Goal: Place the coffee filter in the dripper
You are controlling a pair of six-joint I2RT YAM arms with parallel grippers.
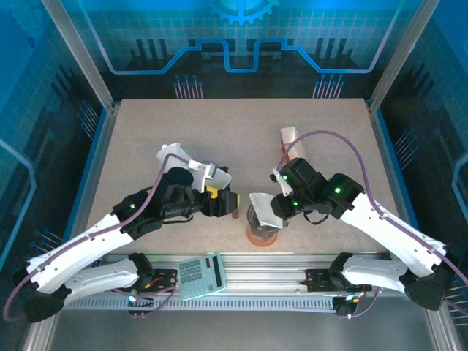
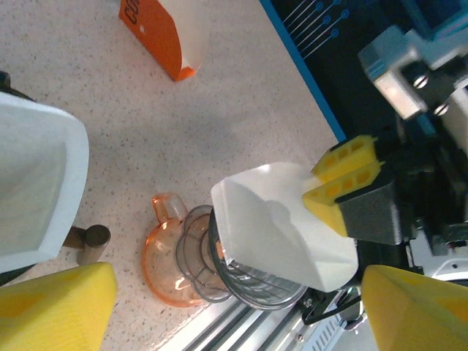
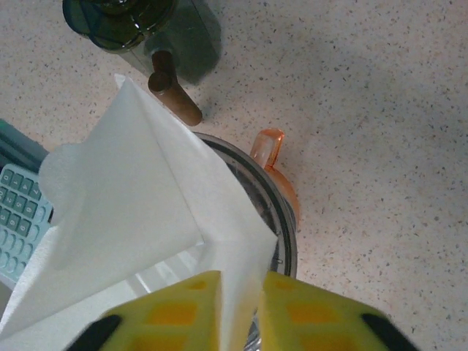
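Note:
A white paper coffee filter (image 1: 263, 208) hangs tilted over the dripper (image 1: 261, 232), a clear ribbed cone on an orange base near the table's front edge. My right gripper (image 1: 281, 210) is shut on the filter's folded edge. In the right wrist view its yellow pads (image 3: 170, 313) pinch the filter (image 3: 139, 212) just above the dripper's dark rim (image 3: 284, 219). In the left wrist view the filter (image 2: 274, 227) covers part of the dripper (image 2: 191, 257). My left gripper (image 1: 223, 200) stands open just left of the dripper, with nothing between its fingers (image 2: 55, 307).
An orange and white filter box (image 1: 291, 142) stands at the back right. A white curved object (image 1: 187, 164) sits behind the left gripper. A dark glass vessel (image 3: 124, 18) with a brown handle (image 3: 175, 99) is close by. A calculator (image 1: 201, 276) lies on the front rail.

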